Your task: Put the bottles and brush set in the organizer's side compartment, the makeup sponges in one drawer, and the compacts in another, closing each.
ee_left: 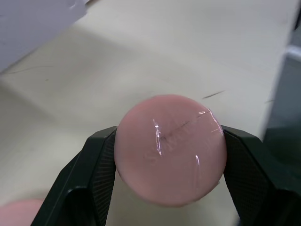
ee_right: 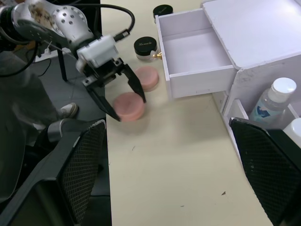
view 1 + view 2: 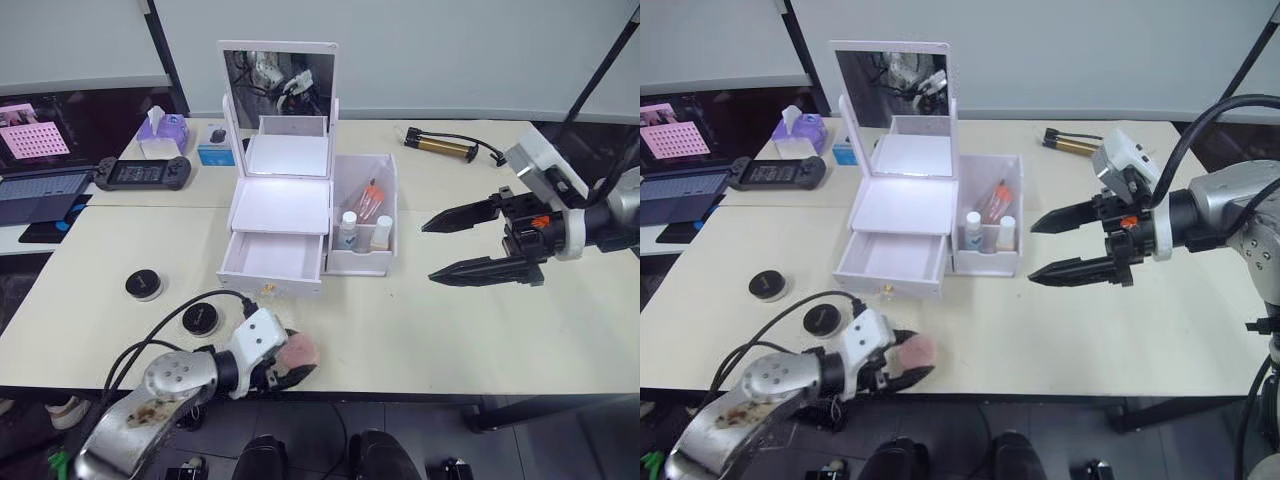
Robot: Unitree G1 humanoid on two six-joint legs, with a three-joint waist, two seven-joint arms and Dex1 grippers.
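Note:
My left gripper (image 3: 288,366) is shut on a round pink makeup sponge (image 1: 170,149) near the table's front edge, in front of the organizer. A second pink sponge (image 2: 146,77) lies just beside it, toward the organizer. Two black round compacts (image 3: 144,285) (image 3: 201,319) sit on the table left of the drawer. The white organizer (image 3: 280,200) has its lower drawer (image 3: 272,257) pulled open and empty. Its side compartment (image 3: 392,215) holds two bottles (image 3: 348,230) and the brush set (image 3: 370,197). My right gripper (image 3: 428,252) hovers open to the right of the organizer.
A mirror (image 3: 278,84) stands up behind the organizer. At the back left are a game controller (image 3: 142,173), a purple tissue box (image 3: 163,133), a small blue box (image 3: 213,152) and a laptop (image 3: 40,190). A hand pump (image 3: 440,145) lies at the back right.

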